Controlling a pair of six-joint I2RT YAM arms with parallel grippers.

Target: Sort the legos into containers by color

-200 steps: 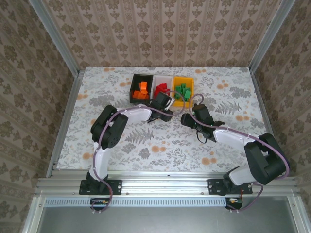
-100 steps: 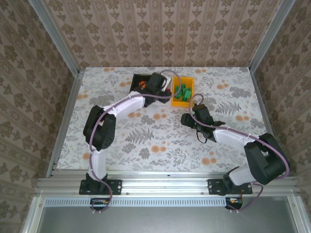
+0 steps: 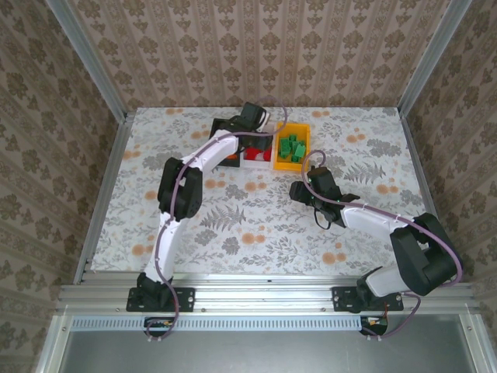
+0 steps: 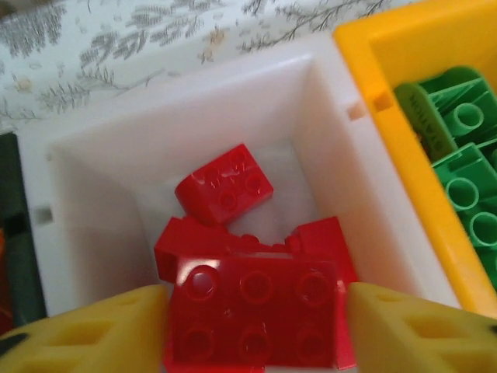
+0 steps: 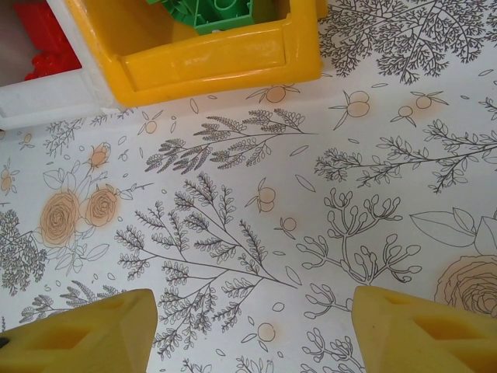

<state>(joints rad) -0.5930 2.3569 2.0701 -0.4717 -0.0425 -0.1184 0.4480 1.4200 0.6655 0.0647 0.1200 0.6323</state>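
My left gripper (image 4: 255, 311) is opening to let go of a red six-stud lego (image 4: 256, 315) just above the white bin (image 4: 93, 148). That bin has three other red legos (image 4: 225, 186) in it. From above, the left gripper (image 3: 251, 124) hangs over the row of bins at the back. Green legos (image 3: 291, 146) lie in the yellow-orange bin (image 3: 293, 164). The left arm covers most of the black bin (image 3: 222, 124). My right gripper (image 5: 256, 311) is open over bare tablecloth, a little in front of the yellow-orange bin (image 5: 217, 62). From above, the right gripper (image 3: 298, 190) sits near the table's middle.
The three bins stand side by side at the back centre of the flowered tablecloth (image 3: 256, 225). Metal frame rails (image 3: 105, 186) run along both sides of the table. Patterned walls (image 3: 256, 47) close off the back and both sides.
The left arm swung from the tablecloth in front of the bins up and back over them, ending above the white bin. The right arm has not moved.
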